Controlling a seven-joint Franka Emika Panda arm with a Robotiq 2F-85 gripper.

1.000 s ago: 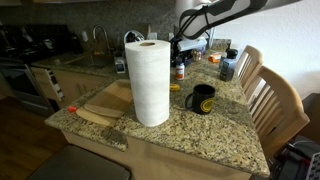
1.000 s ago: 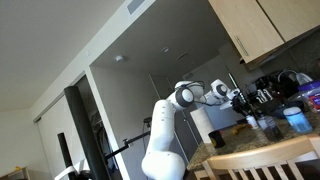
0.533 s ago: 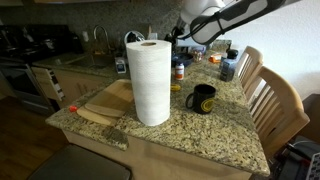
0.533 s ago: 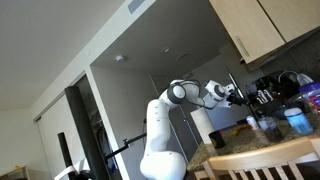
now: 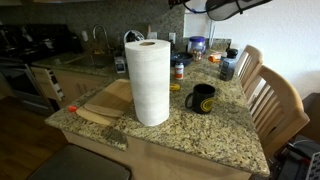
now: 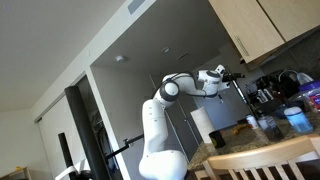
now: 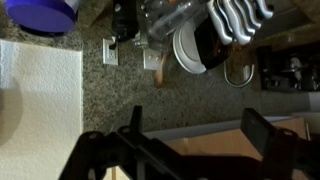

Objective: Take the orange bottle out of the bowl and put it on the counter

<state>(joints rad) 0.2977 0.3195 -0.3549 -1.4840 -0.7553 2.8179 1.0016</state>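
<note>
The orange bottle (image 5: pixel 178 70) stands upright on the speckled granite counter (image 5: pixel 215 130), just right of the paper towel roll, with nothing holding it. A low dark shape (image 5: pixel 176 88) lies behind it; it is too small to tell whether this is the bowl. My gripper (image 5: pixel 180 4) hangs high above the bottle at the frame's top edge, and an exterior view shows it raised on the arm (image 6: pixel 237 74). In the wrist view the gripper (image 7: pixel 200 125) is open, both black fingers (image 7: pixel 265 125) wide apart with nothing between them.
A tall paper towel roll (image 5: pixel 148 80) stands beside a wooden cutting board (image 5: pixel 105 100). A black mug (image 5: pixel 203 98) sits right of the bottle. A blue-lidded container (image 5: pixel 197 45) and other items crowd the back of the counter. Wooden chairs (image 5: pixel 270 100) stand at the counter's right side.
The gripper has opened and risen from behind the orange bottle to the top of the frame. The bottle has stayed in place.
</note>
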